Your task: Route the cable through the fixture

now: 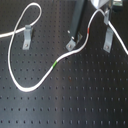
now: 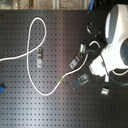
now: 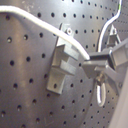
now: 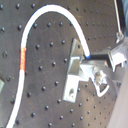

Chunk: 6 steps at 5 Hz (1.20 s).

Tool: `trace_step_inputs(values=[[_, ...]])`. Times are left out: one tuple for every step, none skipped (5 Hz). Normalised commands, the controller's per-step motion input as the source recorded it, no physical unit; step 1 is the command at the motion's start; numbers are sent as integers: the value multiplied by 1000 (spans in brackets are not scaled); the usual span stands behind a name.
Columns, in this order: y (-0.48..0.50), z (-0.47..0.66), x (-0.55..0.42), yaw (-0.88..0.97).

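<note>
Cable lay pinched in the closed jaws of the gripper right beside the right-hand fixture on the tabletop, so the threading step looked underway, and the next move called for seating it in the clip's slot.

From my station I see mostly one surface: a black tabletop drilled with a regular grid of small holes, filling both exterior views edge to edge. The light falls softly and evenly, with a faint sheen on the board and no hard shadows. Along the upper edge of the second exterior view a narrow strip beyond the tabletop shows pale, blurred clutter; I think it is equipment or a wall, but it is too indistinct to say.
</note>
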Motion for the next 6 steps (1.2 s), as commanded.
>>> trace_step_inputs(values=[[-173,-47,-84,-814],[-4,-1,-408,-74],[-16,5,-550,-126],[84,96,-313,-328],[177,349,-227,-308],[96,189,-124,-288]])
